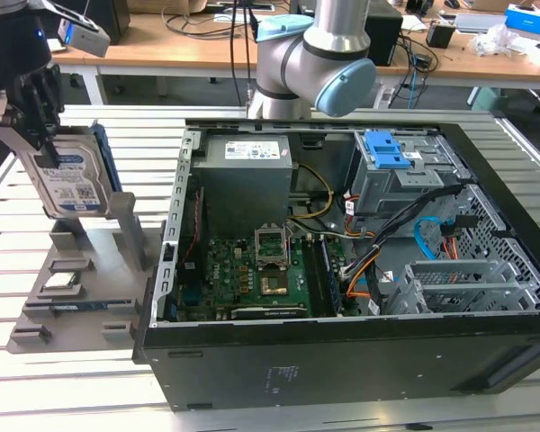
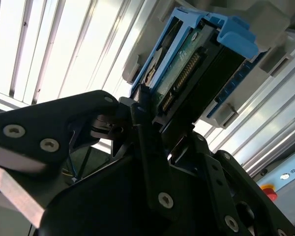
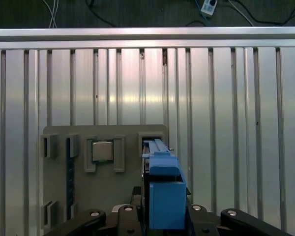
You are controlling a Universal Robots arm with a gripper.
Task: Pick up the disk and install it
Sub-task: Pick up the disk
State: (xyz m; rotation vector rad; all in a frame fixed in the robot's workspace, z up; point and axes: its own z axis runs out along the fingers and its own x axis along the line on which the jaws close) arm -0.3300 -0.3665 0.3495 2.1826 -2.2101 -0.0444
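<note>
In the exterior view my gripper (image 1: 29,108) is at the upper left, shut on the top end of the disk (image 1: 72,180). The disk is a silver-grey drive with a blue-and-white label and a blue frame. It hangs tilted just above the grey holder plate (image 1: 90,261). The second wrist view looks along the black fingers (image 2: 147,132) at the disk's connector end (image 2: 187,73) and its blue frame. In the first wrist view the blue frame (image 3: 164,191) sits between the fingers, over the holder plate (image 3: 59,196).
An open computer case (image 1: 324,355) lies at the exterior view's right, with a motherboard (image 1: 252,270), a grey drive cage with a blue latch (image 1: 387,148) and loose cables. The holder plate also carries a processor chip (image 3: 102,151). The arm's base (image 1: 315,54) stands behind the case on the slatted table.
</note>
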